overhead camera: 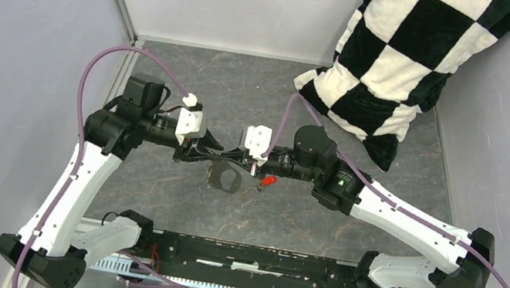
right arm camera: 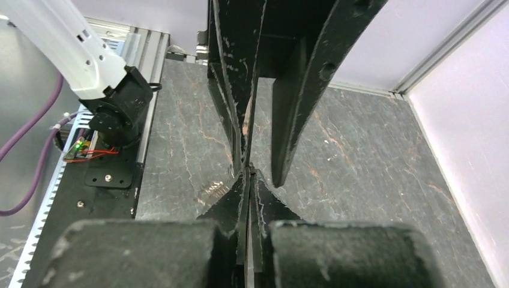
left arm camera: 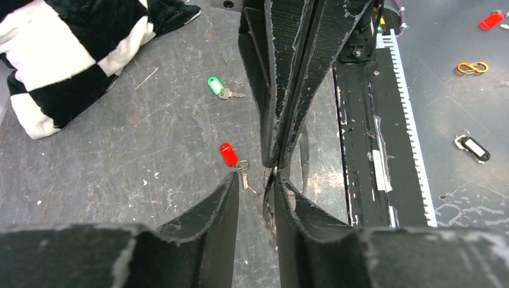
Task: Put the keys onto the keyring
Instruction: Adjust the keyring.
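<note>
Grey walls (overhead camera: 16,10), dark marbled tabletop (overhead camera: 245,88)

Dark grey oval keyring (overhead camera: 223,178) at centre of overhead frame, loop opening visible. In left wrist view, red key (left arm camera: 228,154) lies flat on surface (left arm camera: 150,156) mid-frame, metal blade toward lower right. The green key (left arm camera: 215,85) lies flat above it, blade pointing right, the two apart.

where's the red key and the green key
red key (left arm camera: 228,154): left wrist view, on its red plastic head
green key (left arm camera: 214,84): left wrist view, on its green plastic head
</note>
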`<state>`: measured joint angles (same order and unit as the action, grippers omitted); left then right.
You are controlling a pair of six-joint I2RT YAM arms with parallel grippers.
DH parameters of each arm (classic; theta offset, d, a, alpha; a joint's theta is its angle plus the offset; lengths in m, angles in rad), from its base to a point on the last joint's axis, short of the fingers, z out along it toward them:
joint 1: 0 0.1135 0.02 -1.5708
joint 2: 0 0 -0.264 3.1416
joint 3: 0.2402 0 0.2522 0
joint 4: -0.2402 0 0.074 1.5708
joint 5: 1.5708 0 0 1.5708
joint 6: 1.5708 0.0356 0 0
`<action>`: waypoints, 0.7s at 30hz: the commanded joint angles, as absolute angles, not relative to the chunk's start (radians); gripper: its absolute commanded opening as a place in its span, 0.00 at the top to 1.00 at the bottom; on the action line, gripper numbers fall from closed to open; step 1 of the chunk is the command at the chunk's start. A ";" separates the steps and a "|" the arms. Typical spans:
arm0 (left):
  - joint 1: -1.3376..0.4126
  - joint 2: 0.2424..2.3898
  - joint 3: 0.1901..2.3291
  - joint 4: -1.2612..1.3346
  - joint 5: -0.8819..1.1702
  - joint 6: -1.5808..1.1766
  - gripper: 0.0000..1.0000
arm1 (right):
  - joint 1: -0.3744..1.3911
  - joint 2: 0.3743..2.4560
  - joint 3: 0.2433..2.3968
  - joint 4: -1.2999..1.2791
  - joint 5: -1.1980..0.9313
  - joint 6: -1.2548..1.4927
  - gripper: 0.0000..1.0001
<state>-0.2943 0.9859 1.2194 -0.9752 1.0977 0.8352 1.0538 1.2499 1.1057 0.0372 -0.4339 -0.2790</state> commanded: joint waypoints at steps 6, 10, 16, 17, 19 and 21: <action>-0.299 0.943 1.202 -0.917 1.072 0.770 0.87 | 1.105 1.304 1.239 -0.026 -0.300 -0.291 1.00; -0.299 0.929 1.203 -0.917 1.068 0.767 0.94 | 1.113 1.312 1.251 -0.044 -0.273 -0.291 1.00; -0.299 0.911 1.199 -0.918 1.045 0.783 0.98 | 1.115 1.318 1.266 -0.083 -0.247 -0.289 0.99; -0.299 0.910 1.200 -0.919 1.044 0.786 0.98 | 1.115 1.318 1.266 -0.086 -0.248 -0.287 0.94; -0.299 0.906 1.202 -0.919 1.052 0.790 0.98 | 1.114 1.315 1.263 -0.090 -0.254 -0.282 0.76; -0.299 0.900 1.203 -0.918 1.071 0.781 0.98 | 1.114 1.298 1.252 -0.086 -0.274 -0.284 0.60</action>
<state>-0.2951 0.9237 1.1946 -0.9623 1.0443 0.8005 1.1110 1.3106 1.2232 -0.0772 -0.2703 -0.2905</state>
